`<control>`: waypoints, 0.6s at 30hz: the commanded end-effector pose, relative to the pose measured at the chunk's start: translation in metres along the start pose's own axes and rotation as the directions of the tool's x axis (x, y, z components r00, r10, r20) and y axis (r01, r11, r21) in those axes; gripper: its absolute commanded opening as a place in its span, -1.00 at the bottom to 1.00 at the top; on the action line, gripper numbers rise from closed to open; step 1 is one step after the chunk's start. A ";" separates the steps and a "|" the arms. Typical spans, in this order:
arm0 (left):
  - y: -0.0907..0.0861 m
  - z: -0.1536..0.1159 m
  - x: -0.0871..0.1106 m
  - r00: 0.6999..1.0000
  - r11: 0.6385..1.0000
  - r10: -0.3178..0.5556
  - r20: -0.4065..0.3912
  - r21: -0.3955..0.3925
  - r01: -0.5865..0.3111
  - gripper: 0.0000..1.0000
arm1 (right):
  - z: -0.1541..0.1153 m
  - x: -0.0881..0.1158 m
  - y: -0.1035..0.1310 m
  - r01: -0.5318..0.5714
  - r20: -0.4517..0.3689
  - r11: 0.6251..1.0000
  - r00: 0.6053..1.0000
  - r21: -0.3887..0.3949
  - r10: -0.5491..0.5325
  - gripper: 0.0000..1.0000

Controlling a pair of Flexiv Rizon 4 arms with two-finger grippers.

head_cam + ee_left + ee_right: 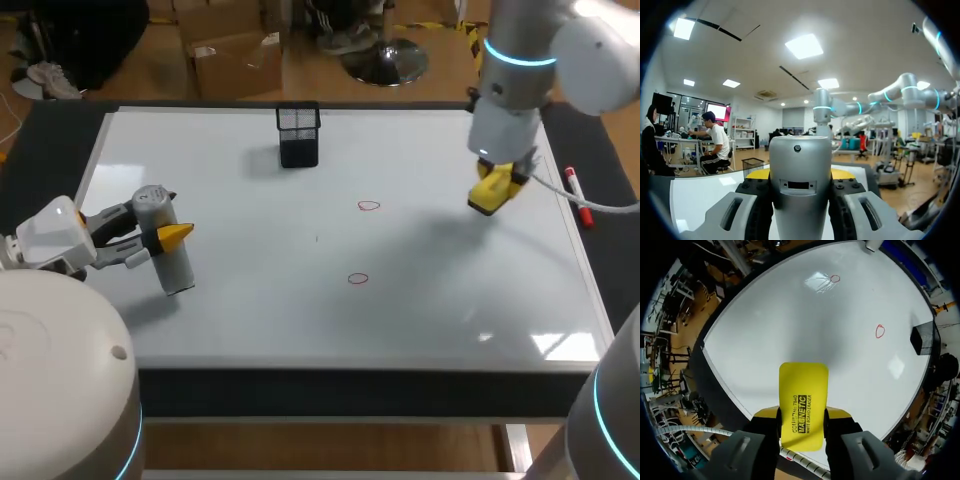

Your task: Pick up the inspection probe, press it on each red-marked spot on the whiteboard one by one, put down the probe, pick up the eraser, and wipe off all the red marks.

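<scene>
So, wiping stage by the look of it. My right gripper (497, 183), right of centre in the head view, is clamped on the yellow eraser (803, 400). Both fingers pinch its long sides near the back end, so most of the block sticks out ahead of the fingertips. It hangs over the whiteboard (450, 300), and going by the shadow off to its lower left I'd say it's not down on the surface yet, though I can't be sure. My left gripper (160, 238), at the left of the frame, is closed around the probe (175, 270), a silver cylinder leaning slightly. Its lower end is well up off the board. It's well apart from the marks, so it shouldn't get in the way. Two red rings are left to wipe: the upper mark (369, 206) just above the middle of the frame, nearer the eraser, and the lower mark (358, 279) below it. My plan is to bring the eraser down with its face flat, not on an edge, since a grip this far back could let it pivot if one corner lands first. I'd press firmly, sweep right across the whole nearer ring, then carry on to the other one. Both rings are thin outlines, so a second pass probably beats leaving a ghost. The black mesh cup (299, 135) in the upper middle and the red marker (578, 197) on the dark border at the right both sit clear of that path.
</scene>
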State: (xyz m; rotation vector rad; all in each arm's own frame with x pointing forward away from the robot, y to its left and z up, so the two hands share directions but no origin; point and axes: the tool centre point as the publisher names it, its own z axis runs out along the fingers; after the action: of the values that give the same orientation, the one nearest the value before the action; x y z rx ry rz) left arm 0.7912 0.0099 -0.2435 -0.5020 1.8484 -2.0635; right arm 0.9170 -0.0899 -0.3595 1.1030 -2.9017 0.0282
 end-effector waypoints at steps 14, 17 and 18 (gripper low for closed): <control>-0.001 0.000 0.000 1.000 1.000 0.000 0.001 0.000 0.000 -1.00 | 0.001 0.049 -0.013 -0.076 0.050 0.997 0.996 -0.020 0.077 -1.00; -0.001 0.000 0.000 1.000 1.000 0.000 0.001 0.000 0.000 -1.00 | 0.001 0.049 -0.013 -0.076 0.050 0.997 0.996 -0.020 0.077 -1.00; -0.001 0.000 0.000 1.000 1.000 0.000 0.001 0.000 0.000 -1.00 | 0.001 0.049 -0.013 -0.076 0.050 0.997 0.996 -0.020 0.077 -1.00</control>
State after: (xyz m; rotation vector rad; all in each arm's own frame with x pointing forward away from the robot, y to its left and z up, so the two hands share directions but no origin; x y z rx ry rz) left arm 0.7912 0.0099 -0.2435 -0.5021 1.8483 -2.0634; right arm 0.8901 -0.1313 -0.3598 1.0002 -2.9810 -0.0265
